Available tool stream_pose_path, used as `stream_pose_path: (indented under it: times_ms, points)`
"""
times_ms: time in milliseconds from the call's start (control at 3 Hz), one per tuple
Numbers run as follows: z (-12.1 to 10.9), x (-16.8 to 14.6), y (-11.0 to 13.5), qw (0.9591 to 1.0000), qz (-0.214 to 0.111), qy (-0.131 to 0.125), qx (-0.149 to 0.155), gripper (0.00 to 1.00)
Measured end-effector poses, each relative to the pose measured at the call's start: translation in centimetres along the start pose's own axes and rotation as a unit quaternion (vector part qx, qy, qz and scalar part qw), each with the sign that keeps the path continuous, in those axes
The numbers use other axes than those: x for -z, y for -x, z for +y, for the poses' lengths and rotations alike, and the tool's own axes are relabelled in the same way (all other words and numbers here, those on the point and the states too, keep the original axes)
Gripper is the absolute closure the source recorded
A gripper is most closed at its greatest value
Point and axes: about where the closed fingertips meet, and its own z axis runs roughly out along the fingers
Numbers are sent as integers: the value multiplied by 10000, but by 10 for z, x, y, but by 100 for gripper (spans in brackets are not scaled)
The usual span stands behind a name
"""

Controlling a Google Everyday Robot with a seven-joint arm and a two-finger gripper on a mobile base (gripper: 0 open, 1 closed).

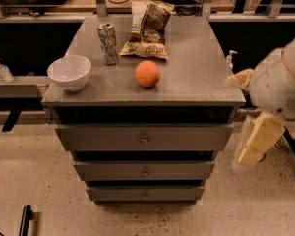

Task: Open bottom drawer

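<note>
The grey metal cabinet (pixel 143 90) has three drawer fronts stacked below its top. The bottom drawer (pixel 145 193) is the slimmest and narrowest, with a small round knob (pixel 145 195) at its centre, and its front looks pushed in. My arm's white rounded body (pixel 280 85) is at the right edge of the view. The cream-coloured gripper (pixel 258 141) hangs below it, to the right of the cabinet at about the height of the top drawer. It is apart from the cabinet and well above the bottom drawer.
On the cabinet top are a white bowl (pixel 69 72), a drink can (pixel 108 43), a chip bag (pixel 147 29) and an orange (pixel 147 73). The top drawer (pixel 145 138) and middle drawer (pixel 145 171) sit above the bottom one. A bench with cables runs behind. The floor is speckled.
</note>
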Motion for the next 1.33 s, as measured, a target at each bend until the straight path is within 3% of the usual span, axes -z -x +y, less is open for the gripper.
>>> stream_pose_path:
  times_ms: [333, 667, 1000, 1333]
  points:
    - [36, -40, 3, 9976, -652, -95, 224, 0]
    - [44, -72, -8, 9966, -699, -141, 400, 0]
    - [44, -110, -14, 9962, -749, 226, 382, 0]
    - [63, -160, -25, 9934, -977, 379, 475, 0]
